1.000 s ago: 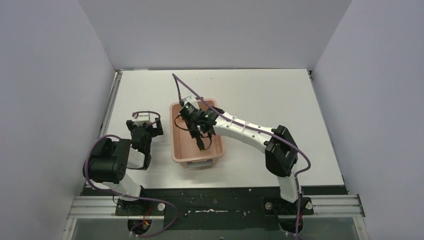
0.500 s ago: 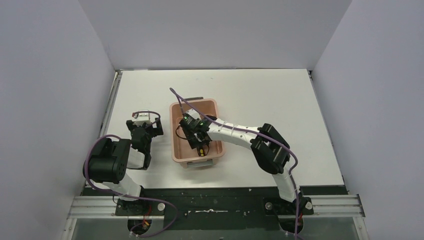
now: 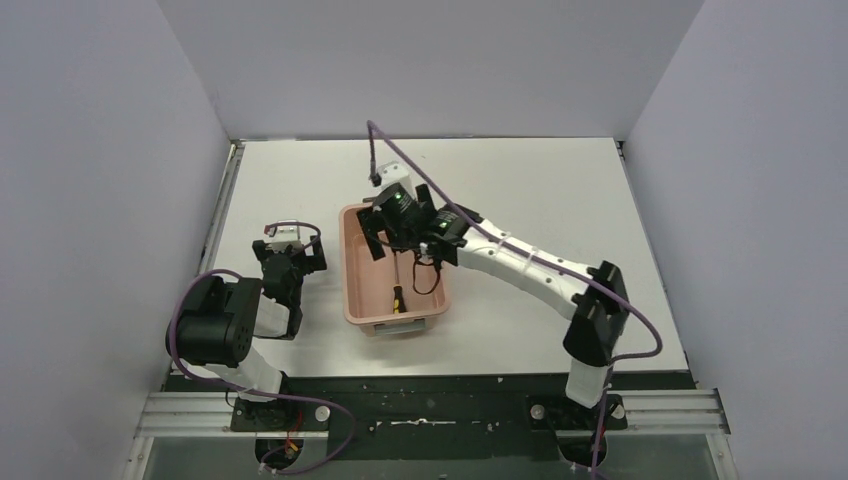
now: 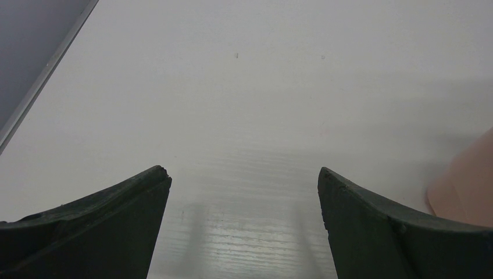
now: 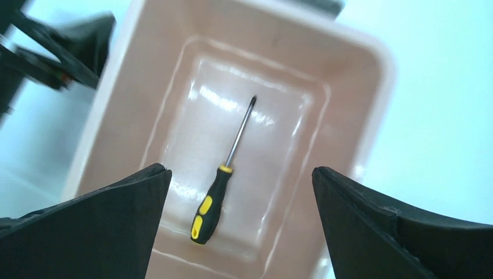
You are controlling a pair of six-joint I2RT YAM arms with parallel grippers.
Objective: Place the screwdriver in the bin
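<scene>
The screwdriver (image 3: 397, 291) lies flat on the floor of the salmon-pink bin (image 3: 352, 290), free of any grip. In the right wrist view the screwdriver (image 5: 209, 200) shows a black and yellow handle at the bottom and a thin shaft pointing up, inside the bin (image 5: 378, 75). My right gripper (image 3: 400, 250) hangs open above the bin's far half; the right gripper (image 5: 241, 171) has nothing between its fingers. My left gripper (image 3: 290, 245) rests open over the table left of the bin, and the left gripper (image 4: 244, 171) is empty.
White table (image 3: 540, 190) enclosed by grey walls on three sides. A corner of the bin (image 4: 471, 186) shows at the right edge of the left wrist view. The left arm (image 5: 58, 52) appears beside the bin in the right wrist view.
My right gripper has opened and let go of the screwdriver, which now lies on the bin floor. The right arm has risen and moved toward the bin's far end. The left arm has not moved.
</scene>
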